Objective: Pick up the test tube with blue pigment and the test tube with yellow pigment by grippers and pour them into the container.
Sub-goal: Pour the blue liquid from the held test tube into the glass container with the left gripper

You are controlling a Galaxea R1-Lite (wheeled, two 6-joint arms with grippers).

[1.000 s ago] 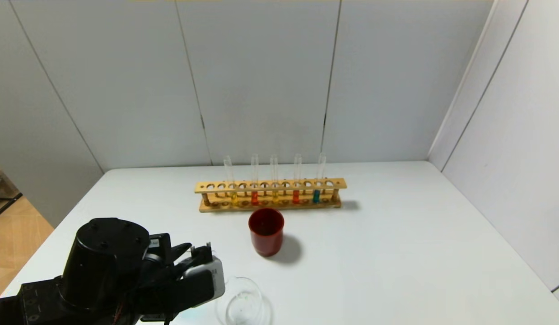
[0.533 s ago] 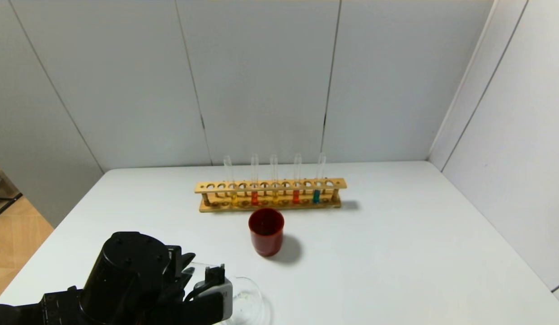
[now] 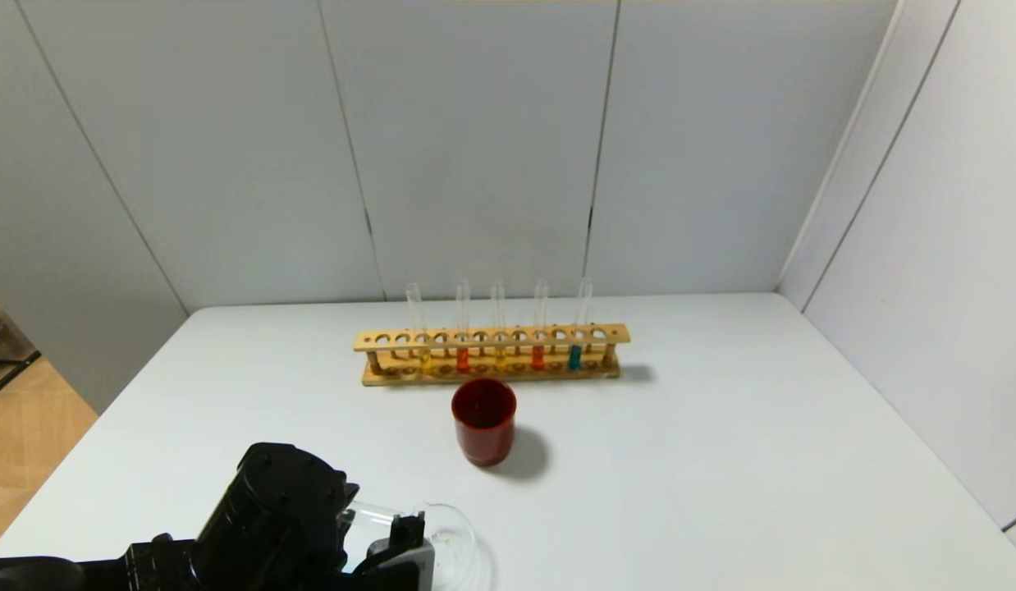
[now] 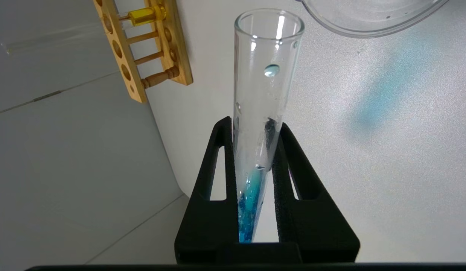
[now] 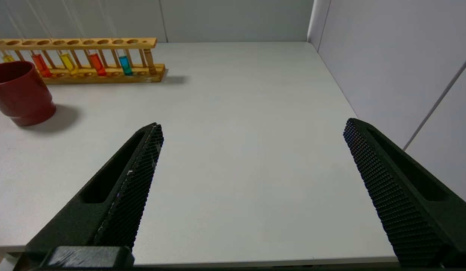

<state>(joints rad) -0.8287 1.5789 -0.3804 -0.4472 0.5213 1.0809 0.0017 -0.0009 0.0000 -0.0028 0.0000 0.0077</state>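
Note:
My left gripper (image 4: 254,124) is shut on the test tube with blue pigment (image 4: 268,56), which lies tilted low over the table's front edge. The blue liquid sits at the tube's closed end between the jaws, and one drop clings near the mouth. The mouth (image 3: 377,515) points at the container (image 3: 452,538), a clear glass beaker whose rim (image 4: 368,22) lies just beyond it. A test tube with yellow pigment (image 3: 500,355) stands in the wooden rack (image 3: 491,336), with another (image 3: 425,359) further left. My right gripper (image 5: 252,124) hangs open over the table's near right edge.
The rack also holds two orange-red tubes (image 3: 463,359) and a second blue tube (image 3: 574,356). A dark red cup (image 3: 484,420) stands between the rack and the beaker. Grey walls close the back and right sides.
My left arm has moved right along the front edge and lower, bringing the tube's mouth up to the beaker. The right gripper has not moved.

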